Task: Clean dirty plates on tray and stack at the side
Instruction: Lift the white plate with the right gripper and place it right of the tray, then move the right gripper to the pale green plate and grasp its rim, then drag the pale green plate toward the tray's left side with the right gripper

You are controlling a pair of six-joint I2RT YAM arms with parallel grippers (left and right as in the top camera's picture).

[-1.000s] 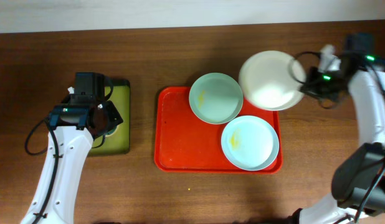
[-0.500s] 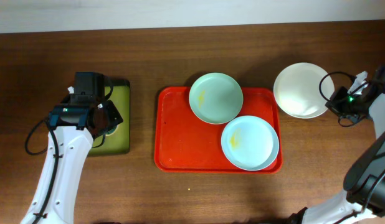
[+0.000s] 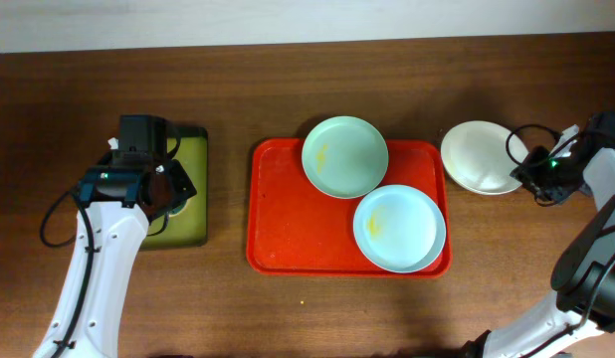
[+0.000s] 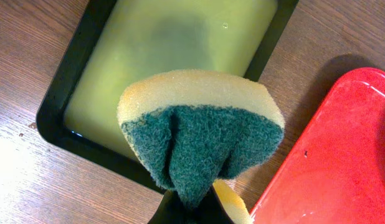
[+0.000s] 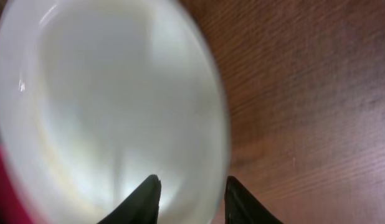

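Observation:
The red tray (image 3: 288, 219) holds the pale green plate (image 3: 345, 156) at its far edge and the pale blue plate (image 3: 399, 228) at its right front; both have small yellow smears. The white plate (image 3: 477, 156) is off the tray to the right, low over the table and slightly tilted. My right gripper (image 3: 534, 174) is opening at its right rim; in the right wrist view the fingers (image 5: 191, 193) straddle the rim of the white plate (image 5: 105, 112). My left gripper (image 3: 166, 189) is shut on a yellow and green sponge (image 4: 202, 134) above the small tray.
A small black-rimmed tray with a yellow-green inside (image 3: 188, 189) lies left of the red tray, and shows in the left wrist view (image 4: 174, 50). The red tray's corner (image 4: 342, 155) is just to its right. Bare wooden table lies around both trays.
My right gripper has carried the white plate from above the tray's far right corner out to the right and down toward the table. The left arm has not moved.

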